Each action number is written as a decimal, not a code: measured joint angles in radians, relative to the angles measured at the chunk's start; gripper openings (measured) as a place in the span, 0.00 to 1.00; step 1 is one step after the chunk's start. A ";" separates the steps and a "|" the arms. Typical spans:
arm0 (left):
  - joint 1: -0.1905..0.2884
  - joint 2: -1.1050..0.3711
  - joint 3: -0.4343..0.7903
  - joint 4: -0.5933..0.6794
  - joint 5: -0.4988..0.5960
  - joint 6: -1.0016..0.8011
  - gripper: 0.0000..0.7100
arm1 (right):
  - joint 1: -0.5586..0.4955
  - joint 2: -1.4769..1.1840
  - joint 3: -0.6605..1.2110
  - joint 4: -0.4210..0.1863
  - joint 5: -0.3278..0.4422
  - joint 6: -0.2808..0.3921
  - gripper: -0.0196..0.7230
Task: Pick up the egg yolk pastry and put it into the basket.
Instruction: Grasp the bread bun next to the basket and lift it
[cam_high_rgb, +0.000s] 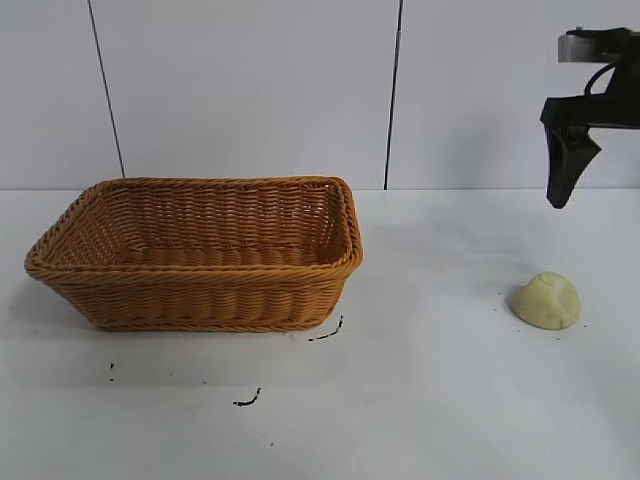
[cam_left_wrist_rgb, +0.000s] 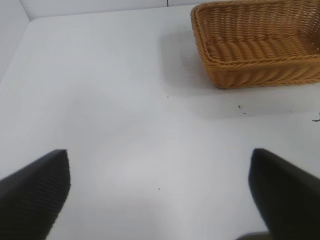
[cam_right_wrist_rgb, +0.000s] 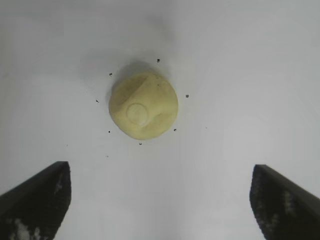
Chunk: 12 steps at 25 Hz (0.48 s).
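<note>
Egg yolk pastry sits on the white tabletop at the right side of the exterior view, dome up, well apart from the basket, which stands at left-centre with nothing visible inside it. Right gripper hangs in the air above and slightly in front of the pastry, not touching it; only its dark fingers and part of the wrist mount show at the upper right edge. Right wrist view: pastry lies between and beyond the two fingers, which stand wide apart with nothing held; a shallow round dimple and a crease mark its top, and small dark specks dot the tabletop around it. Left gripper is outside the exterior view; its wrist view shows its fingers spread wide over bare tabletop, holding nothing, with the basket farther off at the frame's corner. A few black marks lie on the tabletop just in front of the basket's near right corner.
</note>
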 joint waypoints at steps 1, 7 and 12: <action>0.000 0.000 0.000 0.000 0.000 0.000 0.98 | 0.009 0.005 0.000 0.000 -0.007 0.000 0.96; 0.000 0.000 0.000 0.000 0.000 0.000 0.98 | 0.020 0.057 -0.003 0.007 -0.029 -0.002 0.96; 0.000 0.000 0.000 0.000 0.000 0.000 0.98 | 0.020 0.130 -0.003 0.007 -0.067 -0.002 0.96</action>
